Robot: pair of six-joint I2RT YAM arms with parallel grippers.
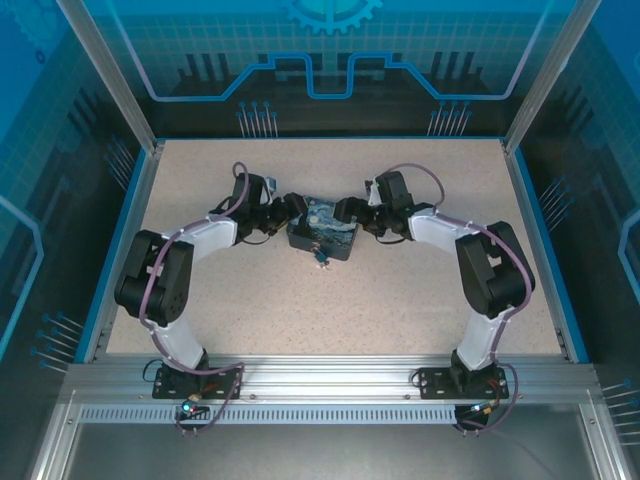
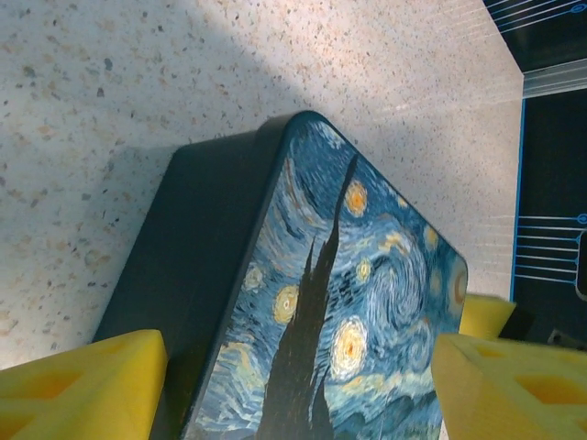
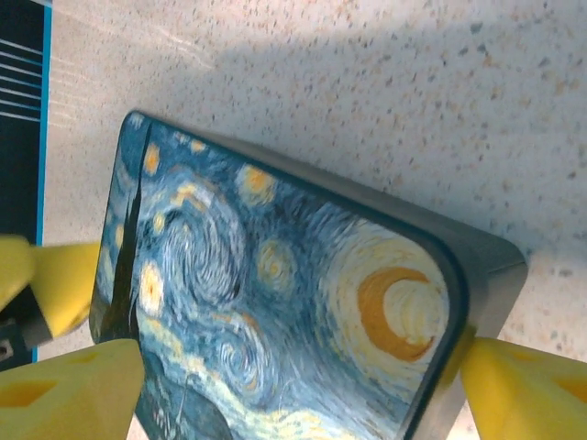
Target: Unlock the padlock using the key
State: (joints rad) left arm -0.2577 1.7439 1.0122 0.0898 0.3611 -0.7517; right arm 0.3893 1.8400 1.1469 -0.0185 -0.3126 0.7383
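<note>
Padlock lay at the near edge of the tin on the tabletop; too small to tell whether a key was with it. Left gripper and right gripper were spread wide, straddling opposite ends of the tin. Judged step: approach, steadying the tin. Next move calls for locating the key.

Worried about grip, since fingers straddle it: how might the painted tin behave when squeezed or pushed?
The tin has straight walls, so it probably keeps its shape when squeezed. Its glossy painted lid and rounded corners suggest a grip might slip. Being low and flat, it would likely slide rather than tip.
</note>
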